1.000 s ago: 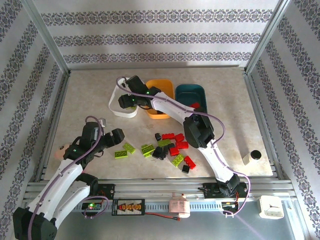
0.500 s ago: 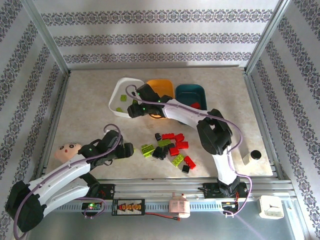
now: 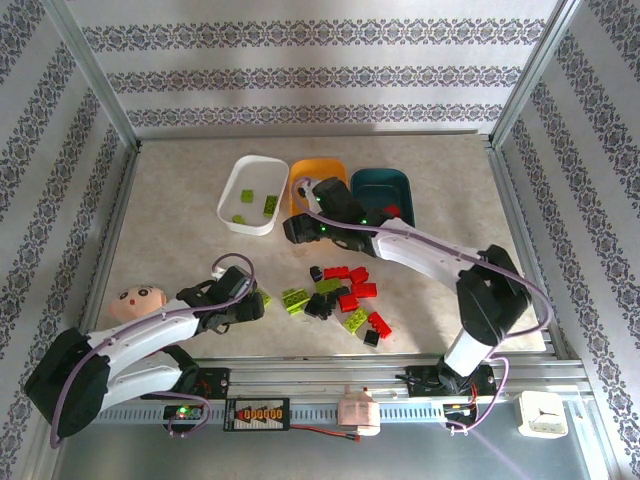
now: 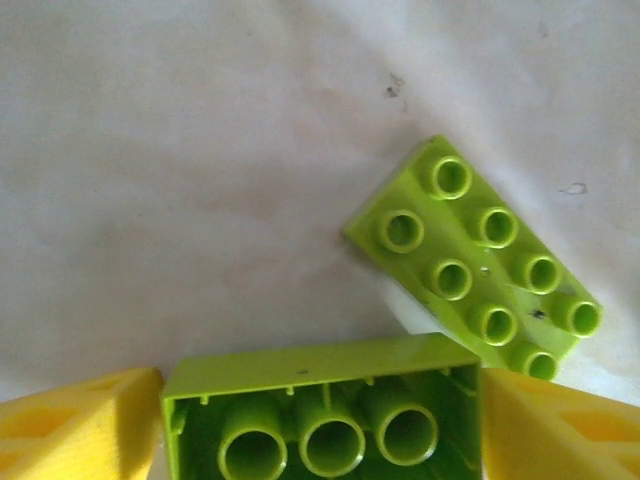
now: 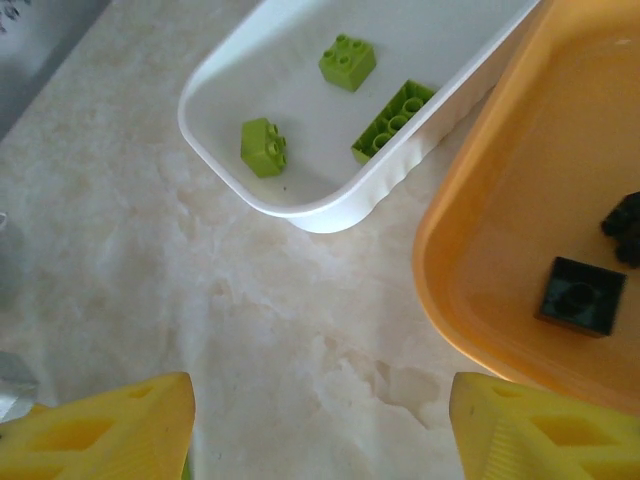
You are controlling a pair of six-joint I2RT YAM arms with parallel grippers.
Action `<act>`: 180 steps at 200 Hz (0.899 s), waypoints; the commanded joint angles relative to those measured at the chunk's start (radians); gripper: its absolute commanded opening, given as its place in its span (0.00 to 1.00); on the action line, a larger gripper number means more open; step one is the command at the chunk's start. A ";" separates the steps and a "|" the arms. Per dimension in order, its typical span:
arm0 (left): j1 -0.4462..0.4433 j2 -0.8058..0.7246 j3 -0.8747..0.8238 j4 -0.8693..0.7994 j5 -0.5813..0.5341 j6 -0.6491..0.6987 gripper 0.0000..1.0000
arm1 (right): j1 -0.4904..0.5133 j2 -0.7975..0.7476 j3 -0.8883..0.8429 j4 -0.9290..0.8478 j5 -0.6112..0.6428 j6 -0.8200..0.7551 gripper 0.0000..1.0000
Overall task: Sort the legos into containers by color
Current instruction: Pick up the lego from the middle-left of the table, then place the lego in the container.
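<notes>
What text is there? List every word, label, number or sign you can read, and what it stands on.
No text here can be read.
Orange digits on the black display: too small to read.
Studs of the lime green brick: no lettering legible.

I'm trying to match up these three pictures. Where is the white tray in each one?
Top external: the white tray sits centre-left, in the upper half.
Right wrist: the tray is upper middle, holding three lime green bricks.
Left wrist: aimed at two loose lime green bricks on the tabletop.
Shared landmark: the orange-yellow tray at its right in both tray views.
</notes>
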 commanded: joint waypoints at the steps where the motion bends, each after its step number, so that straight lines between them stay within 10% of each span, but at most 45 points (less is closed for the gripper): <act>1: -0.016 0.035 0.004 0.108 0.025 -0.003 0.73 | -0.007 -0.079 -0.049 0.036 0.025 0.012 0.68; 44: -0.017 0.011 0.021 0.054 0.049 -0.001 0.47 | -0.014 -0.155 -0.124 0.041 0.049 0.023 0.68; 99: 0.037 -0.128 0.216 -0.032 -0.010 0.093 0.48 | -0.027 -0.238 -0.237 0.063 0.067 0.052 0.68; 180: 0.333 0.429 0.679 0.171 0.093 0.270 0.48 | -0.027 -0.361 -0.390 0.061 0.060 0.104 0.69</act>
